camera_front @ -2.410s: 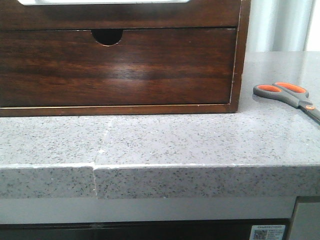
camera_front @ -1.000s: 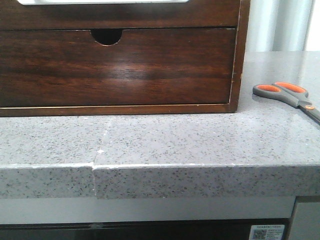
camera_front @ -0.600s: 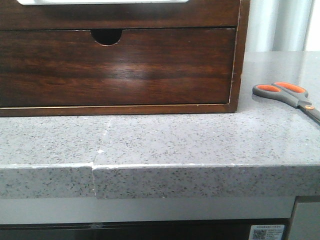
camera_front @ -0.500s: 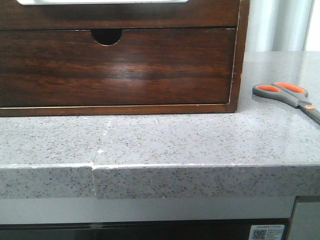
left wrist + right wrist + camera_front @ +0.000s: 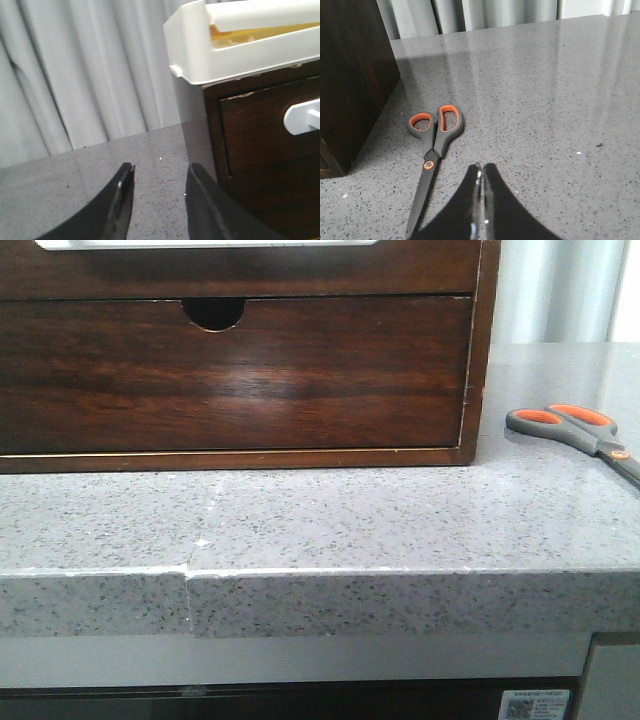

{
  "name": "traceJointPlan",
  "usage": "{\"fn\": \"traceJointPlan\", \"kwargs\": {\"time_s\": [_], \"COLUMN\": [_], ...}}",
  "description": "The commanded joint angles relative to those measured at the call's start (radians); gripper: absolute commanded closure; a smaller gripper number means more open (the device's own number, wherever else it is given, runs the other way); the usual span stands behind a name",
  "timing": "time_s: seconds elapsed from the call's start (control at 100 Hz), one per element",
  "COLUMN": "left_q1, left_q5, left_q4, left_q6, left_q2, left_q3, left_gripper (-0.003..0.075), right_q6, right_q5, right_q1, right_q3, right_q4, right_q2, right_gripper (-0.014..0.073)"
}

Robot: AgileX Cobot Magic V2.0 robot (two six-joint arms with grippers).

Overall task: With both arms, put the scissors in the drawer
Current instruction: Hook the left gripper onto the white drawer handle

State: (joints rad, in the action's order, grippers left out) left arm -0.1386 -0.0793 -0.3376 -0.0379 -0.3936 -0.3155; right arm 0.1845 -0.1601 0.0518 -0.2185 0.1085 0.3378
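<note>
The scissors (image 5: 570, 428) lie flat on the grey counter to the right of the wooden cabinet, handles toward it. In the right wrist view the scissors (image 5: 432, 145) lie closed, blades pointing toward the camera. My right gripper (image 5: 482, 167) is shut and empty, above the counter just beside the blades. The low dark drawer front (image 5: 240, 272) sits at the top of the front view under a long pale handle, mostly cropped. My left gripper (image 5: 161, 170) is open and empty over the counter next to the cabinet's side. Neither gripper shows in the front view.
A taller dark drawer front with a half-round notch (image 5: 213, 312) fills the cabinet below. A white tray (image 5: 235, 45) sits on top of the cabinet. A dark panel with a white handle (image 5: 302, 117) faces the left gripper. Grey curtains hang behind. The counter's front edge (image 5: 320, 575) is near.
</note>
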Motion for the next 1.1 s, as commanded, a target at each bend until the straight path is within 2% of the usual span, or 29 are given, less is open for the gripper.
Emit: {"fn": "traceJointPlan", "kwargs": {"time_s": [0.0,0.31,0.49,0.86,1.09], "left_q1": [-0.051,-0.219,-0.285,-0.312,-0.312], "left_q5": [-0.104,-0.236,-0.242,-0.242,-0.225], "left_q4": [-0.100,-0.419,-0.547,-0.750,-0.932], "left_q6": [-0.004,-0.004,-0.004,-0.002,-0.002], "left_q2": [-0.058,-0.268,-0.356,-0.518,-0.571], "left_q3": [-0.060,-0.122,-0.182,-0.296,-0.343], "left_gripper": [0.0479,0.0476,0.0476,0.0476,0.0476], "right_q6": [-0.009,-0.009,-0.009,-0.009,-0.009], "right_q5": [0.085,0.084,0.082,0.079,0.079], "right_q1": [0.000,0.000,0.000,0.000,0.000], "right_q3": [-0.035,-0.035,-0.035,-0.035,-0.035], "right_q4": [0.002,0.002,0.002,0.002,0.002], "right_q2": [0.017,0.017,0.017,0.017,0.017], "right_gripper": [0.0641,0.0641,0.0641,0.0641,0.0641]}}
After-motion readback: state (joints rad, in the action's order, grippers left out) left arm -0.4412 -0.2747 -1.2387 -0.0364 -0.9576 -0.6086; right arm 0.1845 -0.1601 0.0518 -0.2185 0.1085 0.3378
